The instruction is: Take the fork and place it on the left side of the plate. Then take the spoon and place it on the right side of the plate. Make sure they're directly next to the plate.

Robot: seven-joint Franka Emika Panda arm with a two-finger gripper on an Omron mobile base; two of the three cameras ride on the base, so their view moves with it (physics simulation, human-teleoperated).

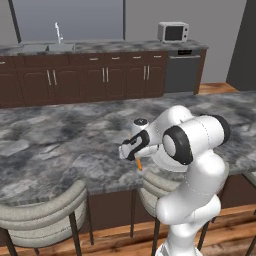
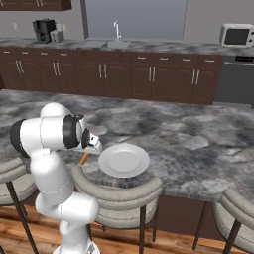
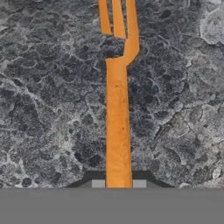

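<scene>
Grey marble table in a dark-cabinet kitchen: near its front edge the fingers are clamped on the orange fork, whose long axis runs straight out from them, just left of the plate.

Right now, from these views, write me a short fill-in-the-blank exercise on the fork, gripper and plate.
1. The gripper is shut on the handle of the ____ fork.
2. In the hand view the fork's tines point toward the ____ of the picture.
3. In the right base view the plate lies to the ____ of the fork.
4. The plate rests on the ____ countertop.

Missing words: orange; top; right; marbled grey
</scene>
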